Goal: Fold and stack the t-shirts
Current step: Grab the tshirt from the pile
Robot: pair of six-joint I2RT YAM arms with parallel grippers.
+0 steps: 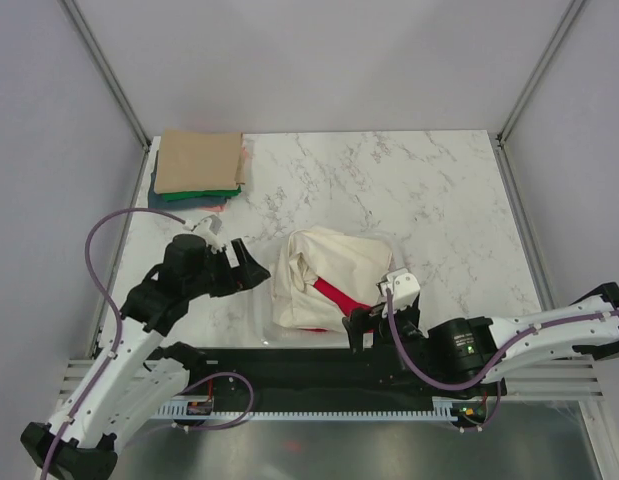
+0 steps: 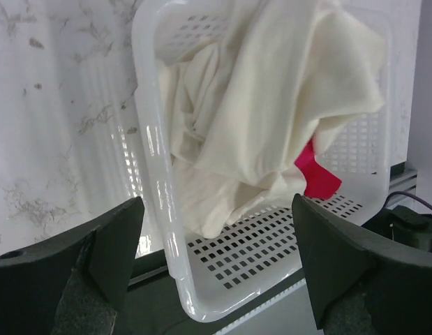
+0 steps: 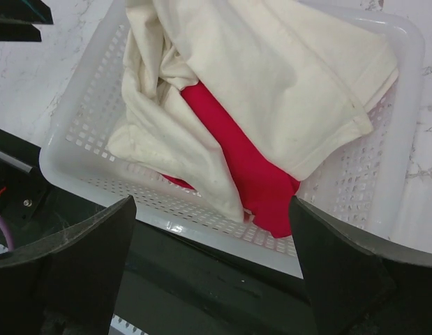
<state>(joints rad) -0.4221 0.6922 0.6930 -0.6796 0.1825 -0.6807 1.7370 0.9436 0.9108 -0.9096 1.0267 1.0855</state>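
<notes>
A crumpled cream t-shirt (image 1: 334, 265) (image 2: 271, 105) (image 3: 292, 70) lies in a white mesh basket (image 1: 265, 322) (image 2: 156, 174) (image 3: 83, 167) at the near middle of the table. A red cloth (image 1: 339, 295) (image 2: 315, 174) (image 3: 243, 160) shows under it. At the back left, folded t-shirts are stacked, with a tan one (image 1: 197, 160) on top and a green one (image 1: 194, 192) below. My left gripper (image 1: 251, 268) (image 2: 217, 223) is open beside the basket's left rim. My right gripper (image 1: 381, 320) (image 3: 212, 216) is open at the basket's near right edge. Neither holds anything.
Marble tabletop (image 1: 429, 200) stretches behind and to the right of the basket. A black strip (image 3: 202, 279) and the arms' mounting rail (image 1: 319, 405) run along the near edge. Metal frame posts stand at the back corners.
</notes>
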